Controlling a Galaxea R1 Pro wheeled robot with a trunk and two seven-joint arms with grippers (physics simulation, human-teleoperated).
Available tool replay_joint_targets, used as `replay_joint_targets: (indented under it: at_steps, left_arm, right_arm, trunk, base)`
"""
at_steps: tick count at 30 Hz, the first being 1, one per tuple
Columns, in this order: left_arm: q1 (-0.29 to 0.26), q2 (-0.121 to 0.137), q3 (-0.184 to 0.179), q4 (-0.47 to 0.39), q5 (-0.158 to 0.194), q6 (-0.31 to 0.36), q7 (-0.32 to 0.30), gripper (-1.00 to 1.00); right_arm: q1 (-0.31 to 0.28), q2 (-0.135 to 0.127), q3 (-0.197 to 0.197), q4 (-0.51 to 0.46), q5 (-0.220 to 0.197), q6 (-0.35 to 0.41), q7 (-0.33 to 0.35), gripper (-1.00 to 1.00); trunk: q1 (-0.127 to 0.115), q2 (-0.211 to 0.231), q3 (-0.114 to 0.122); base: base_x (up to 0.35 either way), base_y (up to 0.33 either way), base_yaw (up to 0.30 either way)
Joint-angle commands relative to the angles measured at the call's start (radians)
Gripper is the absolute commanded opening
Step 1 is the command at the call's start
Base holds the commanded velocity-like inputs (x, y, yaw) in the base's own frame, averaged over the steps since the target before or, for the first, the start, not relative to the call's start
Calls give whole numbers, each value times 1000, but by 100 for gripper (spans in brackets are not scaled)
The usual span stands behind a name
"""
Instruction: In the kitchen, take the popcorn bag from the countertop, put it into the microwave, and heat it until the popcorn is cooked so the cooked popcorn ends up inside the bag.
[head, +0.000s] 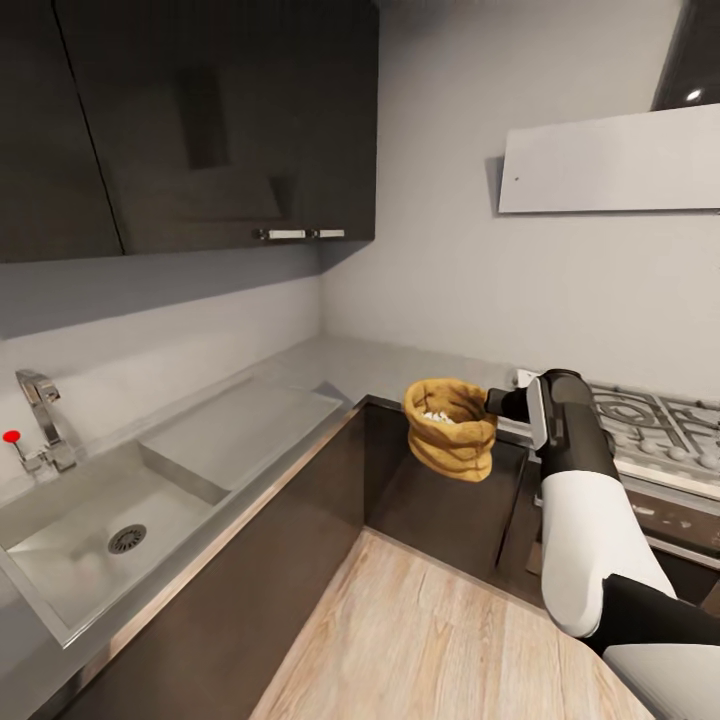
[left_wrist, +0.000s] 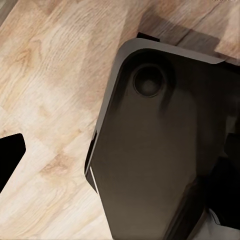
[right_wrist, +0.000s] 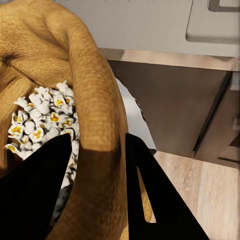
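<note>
Beside the hob (head: 650, 420), the right tool (right_wrist: 97, 190) is clamped on the tan popcorn bag's (head: 450, 428) rolled rim, white popcorn (right_wrist: 42, 117) inside.

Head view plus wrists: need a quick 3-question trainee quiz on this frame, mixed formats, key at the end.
1. True or false: the bag rests on the countertop.
2. Multiple choice: what does the right gripper clamp? A) the bag's bottom B) the bag's rim C) the tap
3. Fill in: the popcorn inside the bag is white with ____ centres.

Key
1. False: the right gripper holds the bag in the air in front of the dark cabinets, above the wood floor.
2. B: one finger sits inside over the popcorn, the other outside the rim.
3. Yellow.
</note>
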Motion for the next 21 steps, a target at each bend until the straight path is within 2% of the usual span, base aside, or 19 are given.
replay_joint_targets:
  at_steps: [1, 16, 18, 19, 21]
  left_arm:
    - [0, 0, 2, 0, 6, -1, 2, 100]
    - [0, 0, 6, 7, 8, 0, 3, 100]
    - [0, 0, 6, 7, 8, 0, 3, 100]
    - [0, 0, 6, 7, 8, 0, 3, 100]
    - [0, 0, 6, 7, 8, 0, 3, 100]
  right_arm:
    - [-1, 0, -4, -2, 4, 3, 5, -100]
    - [-1, 0, -5, -1, 3, 3, 9, -100]
    - [-1, -5, -7, 2, 1, 3, 4, -100]
    - [-1, -18, -7, 2, 1, 3, 4, -100]
    - [-1, -22, -7, 2, 1, 3, 4, -100]
  trunk:
    - [0, -1, -1]
    - [0, -1, -1]
    - [0, -1, -1]
    - [0, -1, -1]
    - [0, -1, -1]
  base:
    - [0, 0, 0]
    - [0, 0, 0]
    - [0, 0, -48]
    - [0, 0, -265]
    - [0, 0, -275]
